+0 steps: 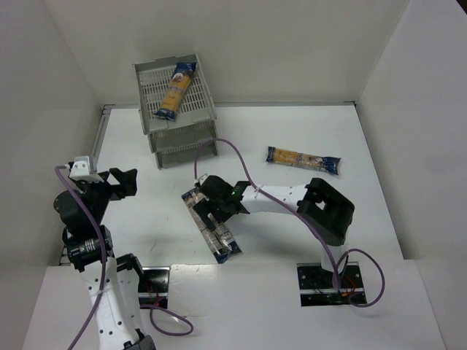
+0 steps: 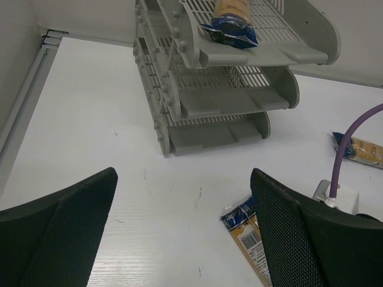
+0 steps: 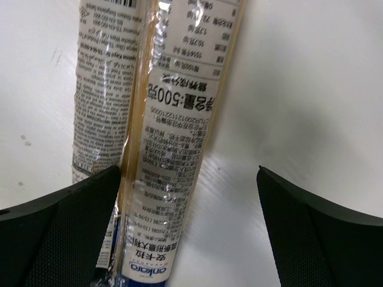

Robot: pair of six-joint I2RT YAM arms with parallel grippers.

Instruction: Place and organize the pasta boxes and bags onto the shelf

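The grey three-tray shelf [image 1: 180,127] stands at the back left; it also shows in the left wrist view [image 2: 227,101]. One pasta package [image 1: 176,89] lies on its top tray, its blue end [image 2: 230,30] at the front. A second package [image 1: 303,159] lies on the table to the right. Two more packages [image 1: 213,227] lie side by side under my right gripper [image 1: 217,214]. In the right wrist view that gripper [image 3: 188,239] is open, one package [image 3: 179,149] between its fingers, the other [image 3: 99,89] beside it. My left gripper [image 1: 122,182] is open and empty over the bare table [image 2: 182,227].
A purple cable [image 1: 233,157] arcs from the right arm over the table in front of the shelf. White walls close in the table on the left, back and right. The right arm's elbow [image 1: 328,208] sits near the front right.
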